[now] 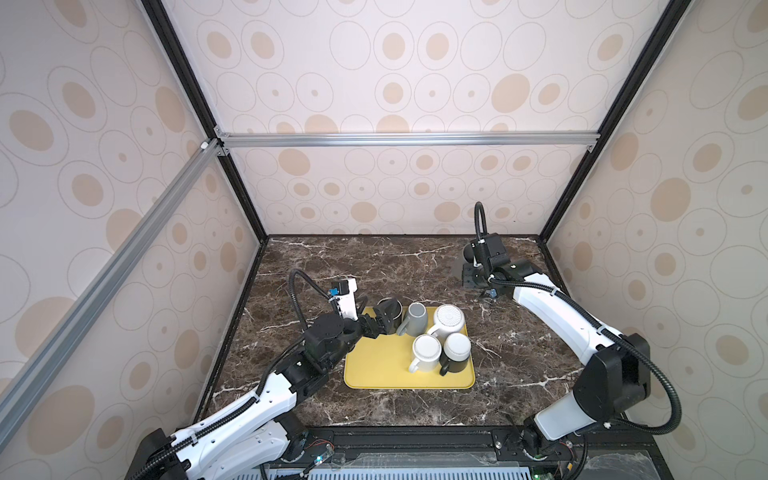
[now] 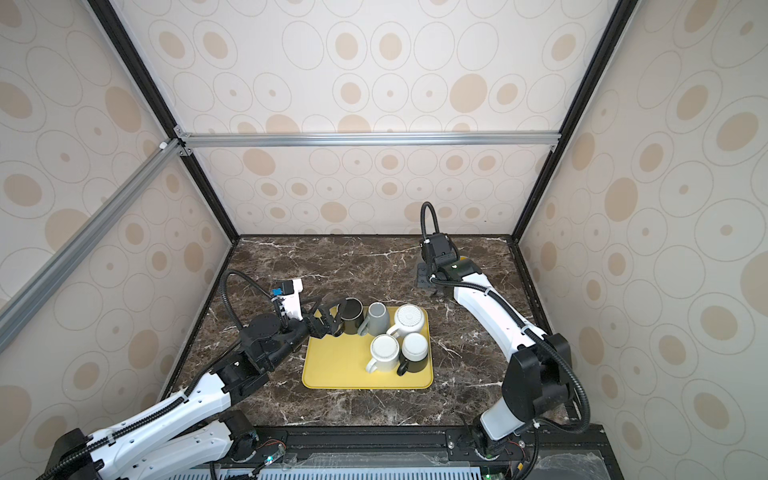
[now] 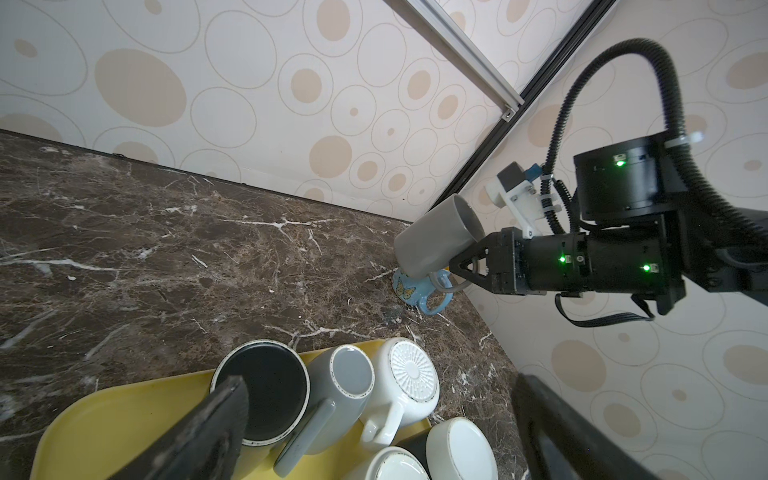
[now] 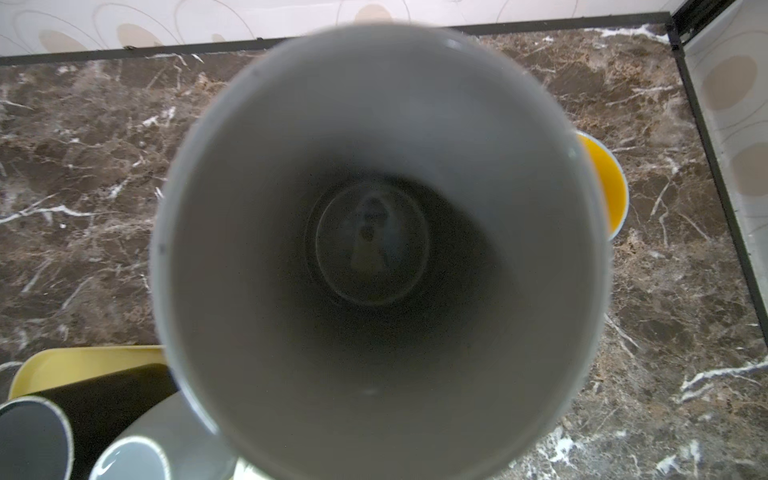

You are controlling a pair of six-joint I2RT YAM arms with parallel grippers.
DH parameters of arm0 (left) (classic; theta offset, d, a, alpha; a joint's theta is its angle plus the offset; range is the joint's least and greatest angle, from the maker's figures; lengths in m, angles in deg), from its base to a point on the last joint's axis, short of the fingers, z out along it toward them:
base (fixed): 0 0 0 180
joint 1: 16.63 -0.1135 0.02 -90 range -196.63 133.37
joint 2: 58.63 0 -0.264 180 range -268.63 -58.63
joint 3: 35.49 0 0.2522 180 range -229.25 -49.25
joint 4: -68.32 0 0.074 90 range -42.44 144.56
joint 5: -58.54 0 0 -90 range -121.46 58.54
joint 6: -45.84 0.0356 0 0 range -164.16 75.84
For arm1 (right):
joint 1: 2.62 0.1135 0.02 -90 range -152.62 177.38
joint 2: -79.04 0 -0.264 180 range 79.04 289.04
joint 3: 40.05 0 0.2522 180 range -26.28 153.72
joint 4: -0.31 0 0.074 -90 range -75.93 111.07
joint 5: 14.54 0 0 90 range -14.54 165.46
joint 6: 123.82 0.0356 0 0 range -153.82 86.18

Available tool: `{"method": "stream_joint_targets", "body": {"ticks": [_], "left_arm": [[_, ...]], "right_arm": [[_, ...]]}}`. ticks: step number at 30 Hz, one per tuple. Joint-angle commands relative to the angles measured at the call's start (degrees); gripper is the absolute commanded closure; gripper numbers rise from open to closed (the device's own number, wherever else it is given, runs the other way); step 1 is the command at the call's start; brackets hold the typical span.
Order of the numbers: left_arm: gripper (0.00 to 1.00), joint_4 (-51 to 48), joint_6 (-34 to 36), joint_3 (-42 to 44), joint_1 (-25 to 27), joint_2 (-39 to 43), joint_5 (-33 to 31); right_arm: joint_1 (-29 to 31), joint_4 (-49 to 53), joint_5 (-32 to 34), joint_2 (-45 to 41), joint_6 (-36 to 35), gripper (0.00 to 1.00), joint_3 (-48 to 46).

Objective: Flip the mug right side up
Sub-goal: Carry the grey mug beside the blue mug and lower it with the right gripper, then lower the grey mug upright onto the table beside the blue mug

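**Grey mug held by its handle near the far right corner**

The grey mug hangs clear of the table, at about two o'clock from the yellow tray. The right gripper is clamped tight on its handle loop. The mug is tilted, with its mouth toward that arm's wrist camera.

It looks like glazed ceramic to me: stiff, fairly heavy, slick and easy to chip. A pinch on the handle may let it swing, so I'd set it down gently.

Just under it stands a blue butterfly mug, mouth up, so it needs a landing spot beside that. The walls are close at twelve and three o'clock, and bare marble lies toward nine.

The left gripper gapes wide with nothing gripped, beside the black mug at the tray's eleven o'clock corner.
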Motion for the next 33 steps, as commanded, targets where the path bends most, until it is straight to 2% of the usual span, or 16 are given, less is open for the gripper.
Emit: {"method": "stream_joint_targets", "body": {"ticks": [1,18,33], "left_arm": [[0.01,-0.2,1.0,-1.2,-0.4,-0.1,-0.7],[0.01,0.4,0.2,-0.4,-0.4,-1.3,-0.3],[0.00,2.1,-0.3,-0.3,-0.6,-3.9,0.4]], "right_arm": [[-0.7,-3.8,0.0,0.9,-1.1,1.00,3.0],[-4.0,-6.1,-0.8,10.7,-3.8,1.00,4.6],[-5.2,-6.7,-1.7,14.3,-4.2,1.00,5.1]]}}
